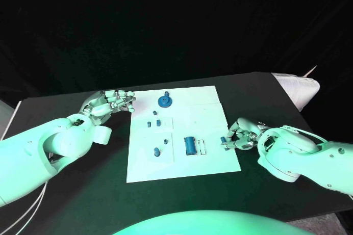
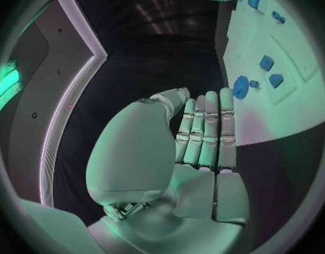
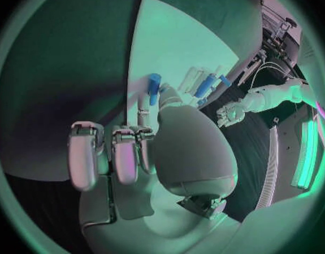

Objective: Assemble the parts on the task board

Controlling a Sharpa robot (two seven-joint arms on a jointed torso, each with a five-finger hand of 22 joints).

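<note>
Small blue part (image 1: 223, 140) pinched in the right hand (image 1: 241, 134) fingers at the task board (image 1: 209, 166) edge — a loose pinch could drop it; left hand (image 1: 114, 101) fingers extended, empty.

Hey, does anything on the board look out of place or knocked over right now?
Nothing stands out. The board lies flat, with its blue parts, like the round one, resting on it. The right hand pinches a small blue part at the board's edge; the left hand holds nothing.
</note>
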